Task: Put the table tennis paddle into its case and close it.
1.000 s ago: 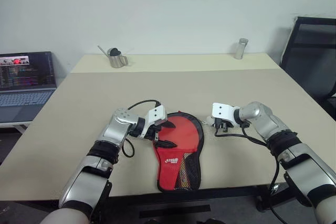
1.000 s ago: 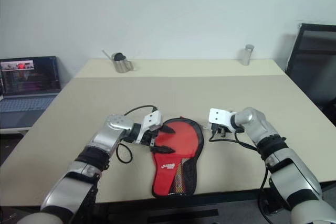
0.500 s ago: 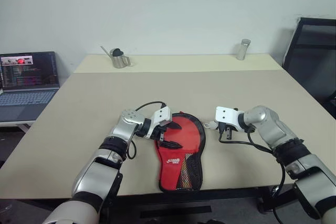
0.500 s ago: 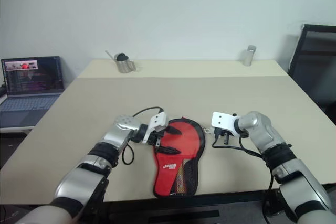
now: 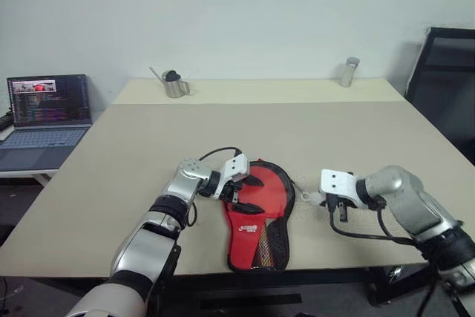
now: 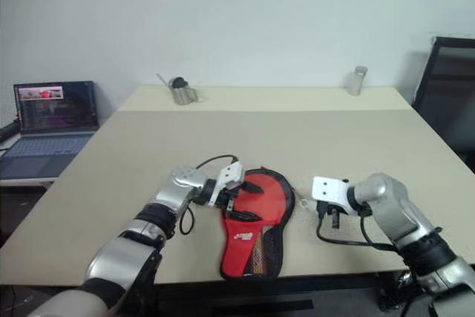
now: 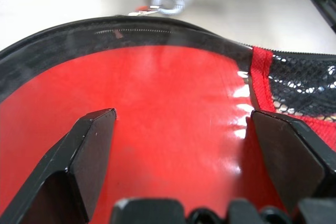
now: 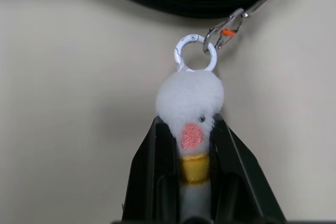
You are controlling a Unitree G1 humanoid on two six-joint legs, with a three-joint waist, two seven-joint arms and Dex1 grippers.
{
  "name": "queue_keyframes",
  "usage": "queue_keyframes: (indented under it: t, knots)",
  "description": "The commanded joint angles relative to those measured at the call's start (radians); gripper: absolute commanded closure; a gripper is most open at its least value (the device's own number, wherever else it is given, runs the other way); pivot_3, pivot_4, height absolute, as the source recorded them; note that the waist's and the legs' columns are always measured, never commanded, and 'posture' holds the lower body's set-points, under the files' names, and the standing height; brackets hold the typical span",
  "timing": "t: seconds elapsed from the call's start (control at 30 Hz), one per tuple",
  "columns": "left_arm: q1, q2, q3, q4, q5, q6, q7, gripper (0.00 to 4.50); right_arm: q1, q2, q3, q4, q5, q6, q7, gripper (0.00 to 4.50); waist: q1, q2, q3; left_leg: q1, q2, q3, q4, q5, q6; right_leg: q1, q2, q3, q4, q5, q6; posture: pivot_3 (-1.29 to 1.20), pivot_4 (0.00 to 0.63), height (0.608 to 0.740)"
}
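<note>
One case (image 5: pixel 260 213) lies on one table (image 5: pixel 356 139); one plush charm (image 8: pixel 190 124) hangs from its zipper. Two metal vessels stand at the back: one pitcher (image 5: pixel 175 85), one cup (image 5: pixel 347 72); one laptop (image 5: pixel 46 109), one chair (image 5: pixel 445 72)

case (image 5: pixel 258 213) on table (image 5: pixel 334 131) near front edge, jug (image 5: pixel 174 84) and canister (image 5: pixel 349 71) behind, laptop (image 5: pixel 44 116) left
</note>
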Motion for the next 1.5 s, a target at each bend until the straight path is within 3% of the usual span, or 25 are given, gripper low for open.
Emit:
queue_keyframes:
  t: [0.03, 0.53, 0.77, 1.0, 1.13, 1.5]
  knots:
    - [0.026, -0.023, -0.037, 0.046, 0.039, 0.038, -0.020, 0.00, 0.055, -0.046, -0.028, -0.175, 0.048, 0.068, 0.045, 4.25, 0.000, 0.000, 0.000, 0.000, 0.000, 0.000, 0.000, 0.000, 0.000, 0.000, 0.000, 0.000, 0.000, 0.000, 0.000, 0.00, 0.150, 0.740]
    - [-0.021, -0.053, -0.042, 0.115, 0.069, 0.023, 0.010, 0.00, 0.353, -0.200, -0.062, -0.732, 0.201, 0.364, 0.024, 4.25, 0.004, -0.001, -0.002, 0.002, 0.001, -0.008, 0.001, 0.000, -0.001, 0.005, -0.004, -0.004, -0.003, -0.001, 0.000, 0.00, 0.150, 0.740]
    - [-0.046, -0.078, -0.042, 0.146, 0.089, 0.022, 0.018, 0.00, 0.430, -0.216, -0.047, -0.875, 0.257, 0.474, -0.044, 4.26, 0.004, -0.003, -0.003, 0.003, 0.000, -0.009, 0.001, -0.001, -0.002, 0.008, -0.006, -0.005, -0.003, -0.002, 0.001, 0.00, 0.150, 0.740]
    - [-0.082, -0.119, -0.045, 0.181, 0.116, 0.018, 0.042, 0.00, 0.467, -0.229, -0.064, -0.940, 0.359, 0.536, -0.110, 4.26, 0.003, -0.003, -0.004, 0.004, 0.000, -0.010, 0.000, -0.001, -0.002, 0.009, -0.007, -0.005, -0.004, -0.003, 0.000, 0.00, 0.150, 0.740]
    - [-0.089, -0.135, -0.048, 0.184, 0.132, 0.006, 0.035, 0.00, 0.456, -0.223, -0.013, -0.940, 0.406, 0.523, -0.184, 4.26, 0.000, -0.004, -0.004, 0.005, 0.000, -0.009, 0.000, -0.001, -0.002, 0.009, -0.007, -0.005, -0.004, -0.003, 0.000, 0.00, 0.150, 0.740]
    - [-0.090, -0.125, -0.038, 0.184, 0.144, -0.006, 0.037, 0.00, 0.349, -0.241, 0.067, -0.940, 0.588, 0.532, -0.315, 4.26, -0.001, -0.005, -0.003, 0.005, 0.000, -0.009, -0.001, -0.002, -0.002, 0.009, -0.008, -0.005, -0.005, -0.003, 0.000, 0.00, 0.150, 0.740]
